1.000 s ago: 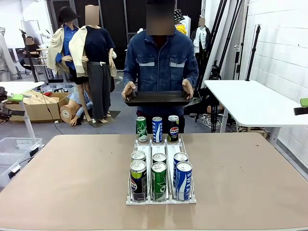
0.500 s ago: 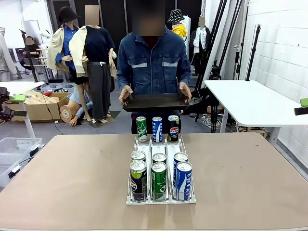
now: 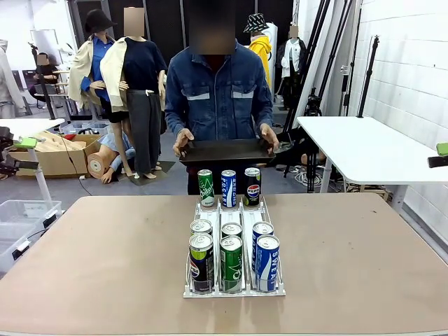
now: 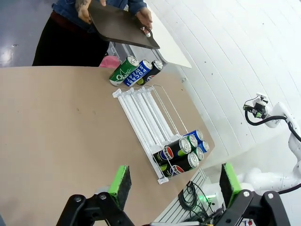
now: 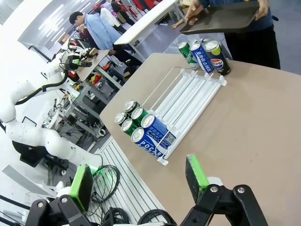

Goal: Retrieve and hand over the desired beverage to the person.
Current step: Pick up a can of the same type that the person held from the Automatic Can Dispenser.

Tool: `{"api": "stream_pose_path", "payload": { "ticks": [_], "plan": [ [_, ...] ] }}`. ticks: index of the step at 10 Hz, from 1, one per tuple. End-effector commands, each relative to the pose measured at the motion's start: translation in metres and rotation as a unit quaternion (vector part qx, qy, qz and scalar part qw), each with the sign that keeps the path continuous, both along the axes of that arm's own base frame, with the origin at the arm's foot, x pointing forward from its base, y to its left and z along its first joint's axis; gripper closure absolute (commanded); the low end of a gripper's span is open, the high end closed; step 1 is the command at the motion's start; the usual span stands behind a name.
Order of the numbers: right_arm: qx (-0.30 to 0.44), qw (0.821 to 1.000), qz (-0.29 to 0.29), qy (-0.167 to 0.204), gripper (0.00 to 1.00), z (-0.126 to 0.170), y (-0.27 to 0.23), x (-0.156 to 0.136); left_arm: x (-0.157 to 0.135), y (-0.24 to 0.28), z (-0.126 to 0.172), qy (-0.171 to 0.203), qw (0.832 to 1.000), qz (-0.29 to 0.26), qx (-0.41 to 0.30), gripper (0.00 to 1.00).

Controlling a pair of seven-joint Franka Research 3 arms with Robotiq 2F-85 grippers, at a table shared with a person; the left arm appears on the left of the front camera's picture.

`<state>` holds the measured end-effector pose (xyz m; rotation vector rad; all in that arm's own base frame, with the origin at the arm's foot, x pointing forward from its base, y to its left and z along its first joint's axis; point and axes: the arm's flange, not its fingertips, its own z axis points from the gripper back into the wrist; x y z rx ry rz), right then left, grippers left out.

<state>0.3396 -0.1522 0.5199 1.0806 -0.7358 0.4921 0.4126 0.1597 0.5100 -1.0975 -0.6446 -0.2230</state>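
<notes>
Choosing the right can comes first. Nothing in the front view marks which drink is wanted, so the sensible step, by judgement, is to wait for a sign from the person (image 3: 220, 98). They stand at the far side of the tabletop (image 3: 105, 252), holding a dark tray (image 3: 225, 150) level in both hands. The beverages sit in a white three-lane rack (image 3: 234, 210). A green can (image 3: 205, 187), a blue can (image 3: 229, 187) and a black Pepsi can (image 3: 252, 186) stand upright at its far end. Six near cans (image 3: 231, 260) cluster at its near end in two rows. All are slim, smooth metal cylinders with glossy print, so a side grip across the middle of the body would likely hold best. The near cans stand close together, so the outer lanes look easier to enter. The tabletop is matte tan with rounded corners.

In the left wrist view, the left gripper (image 4: 175, 182) hangs high above the tabletop, well apart from the rack. Its black fingers are spread wide, with nothing between the green pads (image 4: 120, 186). The rack's thin white rails run bare between the two groups of cans.

In the right wrist view, the right gripper (image 5: 138, 179) hangs likewise, its fingers wide apart and empty, above the tabletop's near edge. The tray looks flat with a low raised rim. A can delivered there should probably be set down upright near its middle.
</notes>
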Motion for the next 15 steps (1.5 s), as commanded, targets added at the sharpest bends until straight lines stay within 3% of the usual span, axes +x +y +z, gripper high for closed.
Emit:
{"api": "stream_pose_path", "payload": {
  "ticks": [1,15],
  "plan": [
    [0.003,1.000,0.000,-0.003,0.00,0.0000,0.0002,0.0006,-0.0007,0.0008,0.0003,0.002,1.000,0.002,0.004,0.00],
    [0.003,1.000,0.000,-0.003,0.00,0.0000,0.0002,0.0006,-0.0007,0.0008,0.0003,0.002,1.000,0.002,0.004,0.00]
  ]
}}
